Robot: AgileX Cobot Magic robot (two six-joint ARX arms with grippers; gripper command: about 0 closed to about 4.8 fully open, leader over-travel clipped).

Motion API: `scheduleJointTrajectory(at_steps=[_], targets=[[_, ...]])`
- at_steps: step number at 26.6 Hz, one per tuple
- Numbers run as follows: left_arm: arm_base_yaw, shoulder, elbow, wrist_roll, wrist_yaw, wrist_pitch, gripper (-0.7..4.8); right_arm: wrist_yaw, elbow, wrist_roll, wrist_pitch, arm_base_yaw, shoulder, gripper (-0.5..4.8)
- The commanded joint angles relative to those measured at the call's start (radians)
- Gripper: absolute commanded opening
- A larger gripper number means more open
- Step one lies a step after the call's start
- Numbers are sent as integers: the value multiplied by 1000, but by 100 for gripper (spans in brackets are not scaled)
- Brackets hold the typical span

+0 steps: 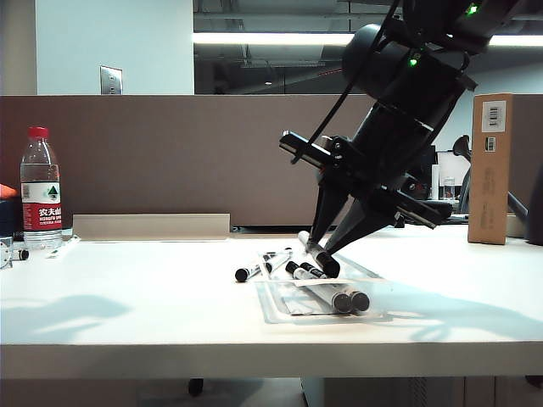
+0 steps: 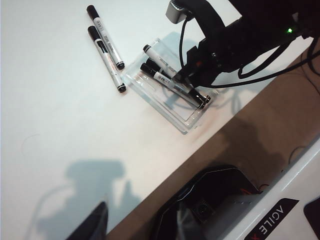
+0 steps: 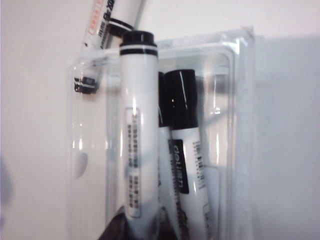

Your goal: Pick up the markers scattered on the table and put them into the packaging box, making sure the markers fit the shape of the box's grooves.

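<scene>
The clear packaging box [image 1: 273,310] lies mid-table, with two markers [image 1: 344,298] in its grooves. My right gripper [image 1: 327,244] reaches down over it, shut on a third marker [image 1: 319,254] that tilts with its low end near the box. In the right wrist view this held marker [image 3: 135,135] hangs over the packaging box [image 3: 240,100], beside the lying markers [image 3: 187,165]. Two loose markers [image 2: 106,37] [image 2: 107,62] lie on the table [image 1: 127,314] just beyond the box [image 2: 186,120]. Of my left gripper only the two dark fingertips show, high above the table.
A water bottle [image 1: 41,191] with a red cap stands at the far left. A tall brown cardboard box [image 1: 490,170] stands at the back right. A brown partition runs behind the table. The robot's black base [image 2: 210,205] sits off the table's front edge.
</scene>
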Motion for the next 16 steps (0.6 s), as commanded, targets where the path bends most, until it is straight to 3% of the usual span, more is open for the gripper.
scheduleJointTrajectory(at_steps=[1,2,6,11,16], targets=[[2,-3,3,4,5,3,178,4,1,7,-8,1,1,161],[2,-3,3,4,5,3,178,4,1,6,-12,1,1,162],[2,-3,3,4,5,3,178,1,1,7,-18,1,1,270],[2,-2,1,4,1,19,178,-6,23,7,-29,1,0,270],[2,11,-19,-2,2,115,178,-5,87,3,-27,-3,-10,270]])
